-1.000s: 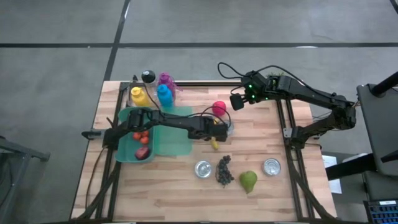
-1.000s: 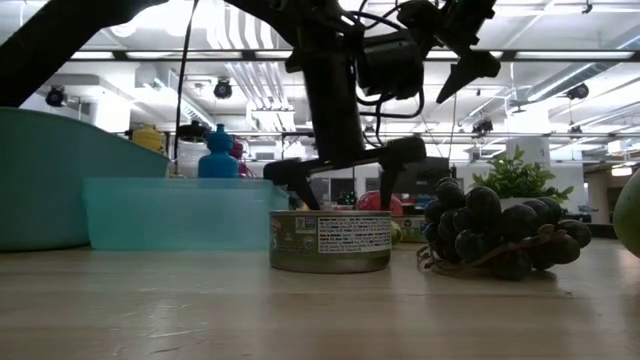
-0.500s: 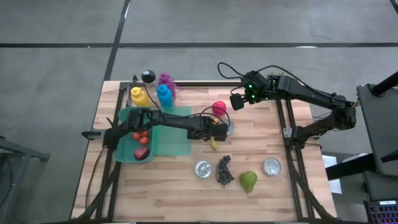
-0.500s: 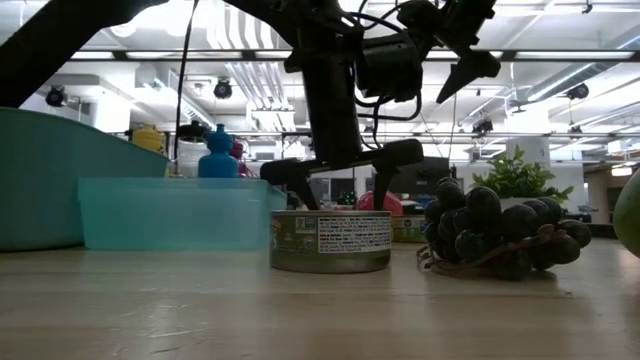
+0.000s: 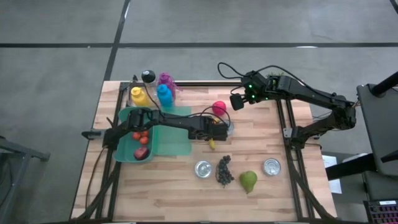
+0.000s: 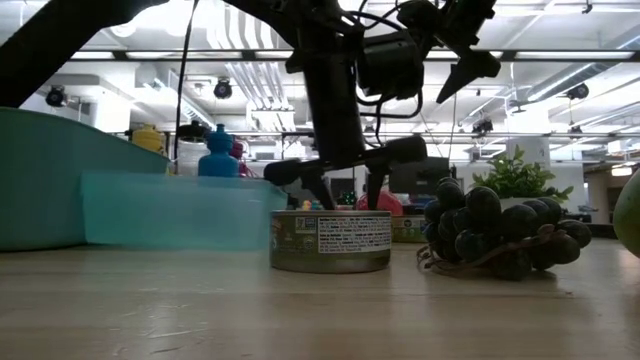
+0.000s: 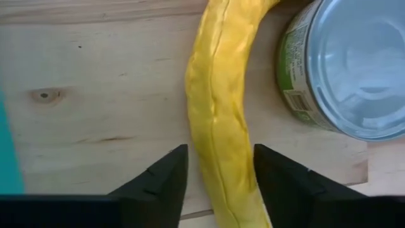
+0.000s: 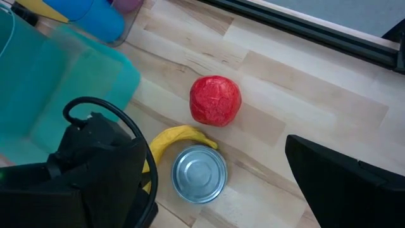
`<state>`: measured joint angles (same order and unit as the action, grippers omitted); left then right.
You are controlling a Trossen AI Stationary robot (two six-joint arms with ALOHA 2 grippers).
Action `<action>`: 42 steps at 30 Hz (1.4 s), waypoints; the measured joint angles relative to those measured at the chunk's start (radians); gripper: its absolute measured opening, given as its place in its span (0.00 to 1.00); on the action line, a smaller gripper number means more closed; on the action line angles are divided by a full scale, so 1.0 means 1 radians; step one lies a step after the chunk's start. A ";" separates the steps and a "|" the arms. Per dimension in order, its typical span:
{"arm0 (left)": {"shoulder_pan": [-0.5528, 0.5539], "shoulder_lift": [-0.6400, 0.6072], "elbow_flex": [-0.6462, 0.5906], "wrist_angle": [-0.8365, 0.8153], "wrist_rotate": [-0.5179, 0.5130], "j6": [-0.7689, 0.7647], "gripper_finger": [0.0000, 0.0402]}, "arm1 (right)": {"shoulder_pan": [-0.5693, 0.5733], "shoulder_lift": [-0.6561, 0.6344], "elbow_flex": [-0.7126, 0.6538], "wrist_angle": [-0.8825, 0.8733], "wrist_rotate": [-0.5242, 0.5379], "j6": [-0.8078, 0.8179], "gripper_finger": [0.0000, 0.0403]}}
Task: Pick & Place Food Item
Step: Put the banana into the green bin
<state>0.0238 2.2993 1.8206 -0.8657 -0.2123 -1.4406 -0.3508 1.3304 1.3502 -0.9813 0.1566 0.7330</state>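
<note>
The banana [image 7: 221, 120] is lying flat on the wooden table [image 5: 174, 180], centre of the high view, right beside a tin can [image 7: 345, 69] that sits close against its upper end. The left gripper [image 5: 214, 132] is lowered over it, and in the left wrist view the two dark fingers [image 7: 158, 180] are seen straddling the fruit's lower half, one on each side, with small gaps to the skin on both sides: partly closed, not yet clamped. The straddle is set across the banana's narrow width, presumably because that is the only axis the jaws can span, and low on the fruit so the can is kept clear of the finger on that side. The right gripper [image 5: 237, 101] is held raised toward the upper middle of the high view, fingers spread wide with nothing between them; it is judged to be parked as an observer, since its wrist view looks down on the red apple [image 8: 216, 101], the can and the banana tip. The teal tray [image 5: 171, 142] and the green bowl [image 5: 124, 149] with red items are placed at centre left, just beside the left arm's reach, likely the drop target. Grapes [image 5: 224, 170], a pear [image 5: 249, 181] and two more cans [image 5: 203, 168] are left untouched along the lower part of the table.
</note>
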 joint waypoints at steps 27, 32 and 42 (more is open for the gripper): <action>0.002 -0.019 0.000 0.044 -0.013 0.053 0.26 | 0.000 0.000 0.000 0.000 0.000 0.000 0.94; 0.001 -0.044 0.000 0.042 -0.053 0.053 0.26 | 0.000 0.000 0.000 0.000 0.000 0.000 0.94; 0.000 -0.088 0.000 0.030 -0.089 0.057 0.26 | 0.000 0.000 0.000 0.000 0.000 0.000 0.94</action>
<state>0.0235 2.2116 1.8206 -0.8359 -0.3011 -1.3836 -0.3508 1.3304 1.3499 -0.9813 0.1566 0.7326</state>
